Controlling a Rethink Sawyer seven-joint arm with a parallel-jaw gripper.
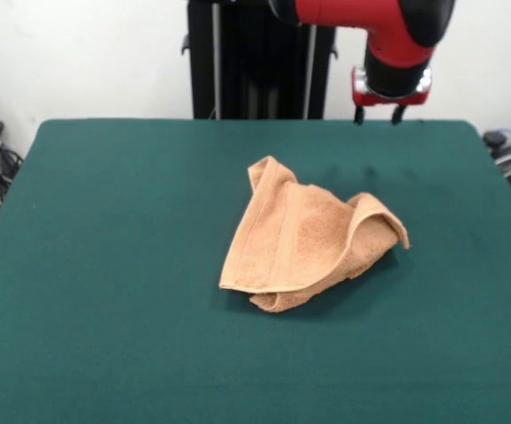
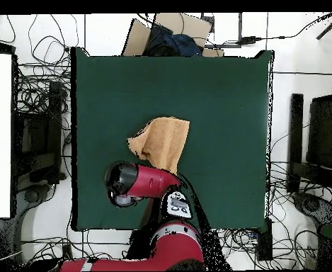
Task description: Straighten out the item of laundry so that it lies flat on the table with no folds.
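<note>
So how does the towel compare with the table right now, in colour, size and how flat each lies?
The towel is peach-orange; the table is dark green. The towel is small and covers only a patch near the middle, while the table is far larger. The towel lies crumpled, with folded-over flaps and a raised corner; the table's cloth lies flat and smooth. Both look like soft fabric surfaces.

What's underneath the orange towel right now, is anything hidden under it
The towel lies crumpled and folded over itself on the green table. Only table cloth shows around it; whatever lies beneath its folded layers is covered and cannot be seen.
</note>
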